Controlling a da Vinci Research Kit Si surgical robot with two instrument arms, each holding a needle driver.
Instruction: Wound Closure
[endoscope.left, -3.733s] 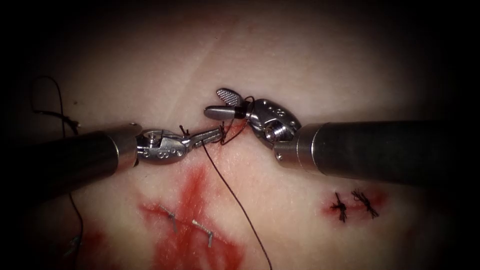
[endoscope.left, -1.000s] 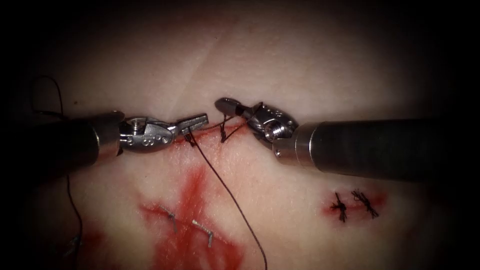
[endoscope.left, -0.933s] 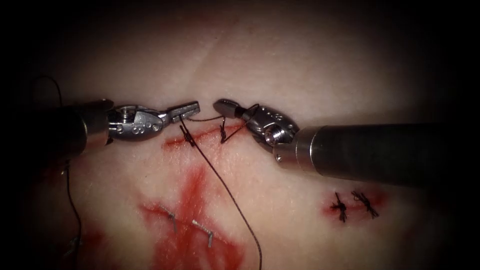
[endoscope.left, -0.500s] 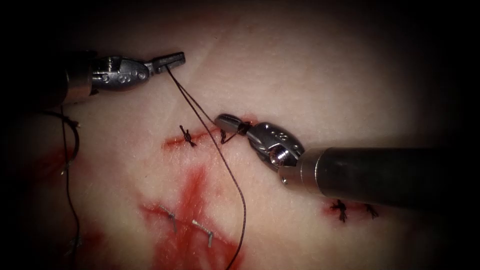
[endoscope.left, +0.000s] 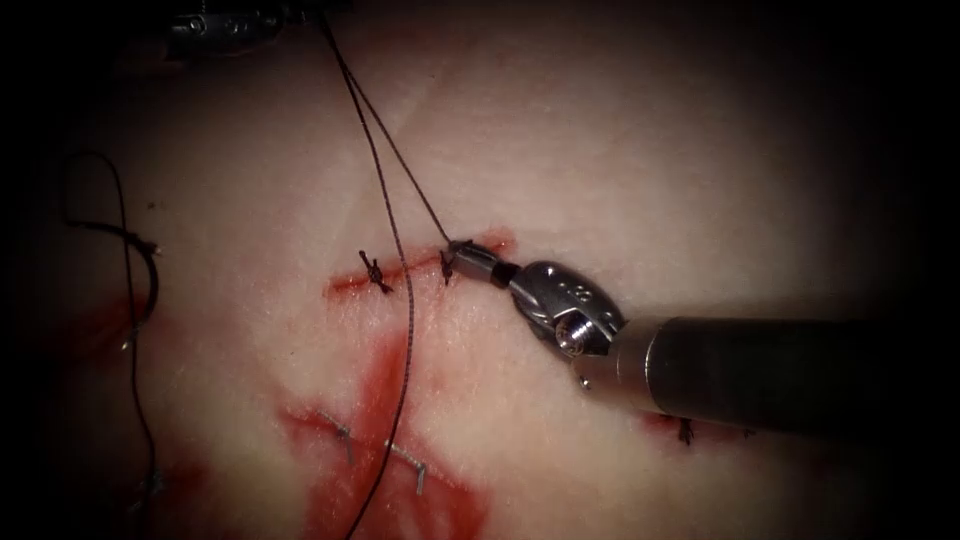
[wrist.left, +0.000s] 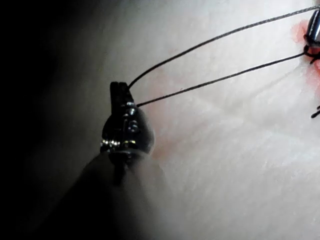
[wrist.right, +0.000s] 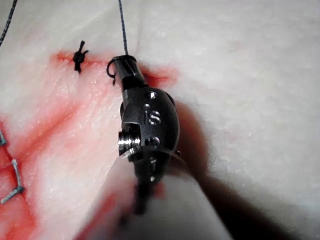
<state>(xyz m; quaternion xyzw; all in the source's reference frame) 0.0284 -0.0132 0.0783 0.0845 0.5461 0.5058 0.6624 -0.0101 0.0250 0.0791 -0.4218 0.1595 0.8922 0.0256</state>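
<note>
Thread (endoscope.left: 385, 150) now runs as one taut strand from the cut (endoscope.left: 420, 266) up to the left tool (endoscope.left: 235, 20), which has risen from beside the cut to the upper left edge w/ fingers shut on the thread. Right tool (endoscope.left: 462, 250) has slid to the cut's right end, fingers closed on thread at the knot. Needle position can't be told. Tissue (endoscope.left: 650, 150) right of the cut lies partly under the right tool.
</note>
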